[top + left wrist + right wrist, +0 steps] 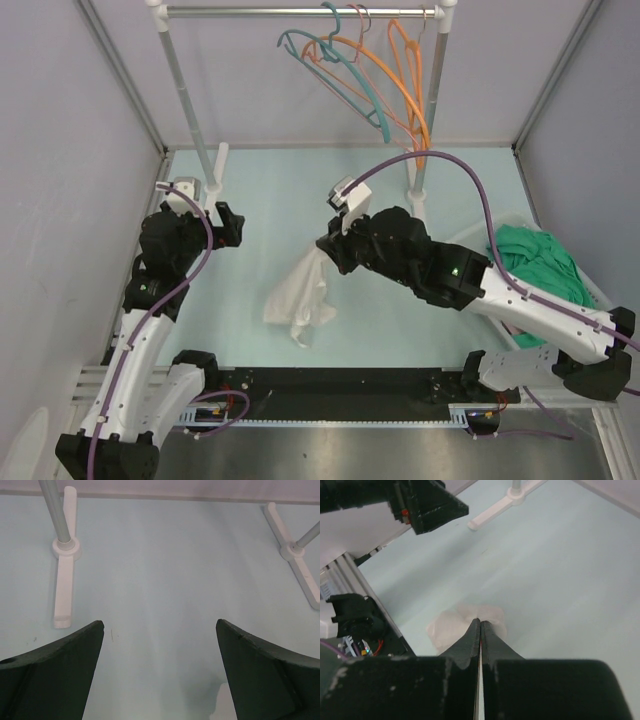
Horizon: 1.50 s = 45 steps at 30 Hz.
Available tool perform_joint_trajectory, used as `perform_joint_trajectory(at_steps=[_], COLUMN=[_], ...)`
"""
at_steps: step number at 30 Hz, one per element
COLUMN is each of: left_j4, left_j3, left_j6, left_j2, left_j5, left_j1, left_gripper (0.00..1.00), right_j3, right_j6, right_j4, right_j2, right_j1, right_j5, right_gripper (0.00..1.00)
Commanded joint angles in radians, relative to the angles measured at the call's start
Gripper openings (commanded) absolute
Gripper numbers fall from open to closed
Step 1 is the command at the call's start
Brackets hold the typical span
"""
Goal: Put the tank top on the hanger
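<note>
The tabletop carries a rack at the back. The top droops onto the tabletop's middle from the right jaws, pressed together on its upper edge. The hanger hangs on the rack, well apart. Left jaws stand spread, empty. Best lift until a strap shows for the left jaws.
</note>
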Motion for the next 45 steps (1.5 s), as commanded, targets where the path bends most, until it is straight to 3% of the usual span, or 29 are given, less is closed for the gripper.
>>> perform_joint_trajectory(at_steps=[1,5,6,8,9,10,11,21,29,35,41,45], left_j4=[0.019,0.019,0.022,0.022,0.022,0.020,0.020,0.014,0.028,0.024,0.022,0.020], left_j3=[-0.002,-0.003,-0.005,-0.003,-0.003,0.000,-0.002,-0.002,-0.008,-0.006,-0.006,-0.006], left_j6=[0.015,0.023,0.023,0.023,0.024,0.026,0.029,0.043,0.032,0.033,0.037,0.037], left_j2=[0.012,0.019,0.024,0.030,0.035,0.039,0.039,0.024,0.024,0.005,-0.010,-0.015], left_j5=[-0.026,0.025,0.026,0.022,0.019,0.019,0.017,-0.015,0.117,0.102,0.091,0.091], left_j1=[0.005,0.003,0.003,-0.001,-0.003,-0.006,-0.013,-0.052,-0.058,-0.058,-0.058,-0.058], left_gripper=[0.99,0.99,0.98,0.98,0.98,0.97,0.97,0.96,0.97,0.98,0.98,0.98], right_j3=[0.025,-0.074,-0.093,-0.128,-0.127,-0.122,-0.119,-0.124,0.152,0.419,0.582,0.651], right_j6=[0.033,0.104,0.112,0.121,0.121,0.118,0.103,-0.002,-0.041,-0.115,-0.137,-0.137], right_j4=[0.073,0.085,0.093,0.096,0.074,0.058,0.044,-0.100,-0.320,-0.319,-0.254,-0.214], right_j2=[0.006,0.008,0.020,0.037,0.049,0.064,0.068,-0.098,-0.152,-0.041,0.121,0.195], right_j1=[-0.068,-0.180,-0.198,-0.260,-0.275,-0.286,-0.288,-0.300,-0.287,-0.414,-0.580,-0.625], right_j5=[0.117,0.101,0.067,0.009,-0.019,-0.052,-0.056,-0.067,-0.007,-0.040,-0.292,-0.347], right_gripper=[0.00,0.00,0.10,0.43,0.84,0.96,1.00,0.99,0.95,0.75,0.66,0.61])
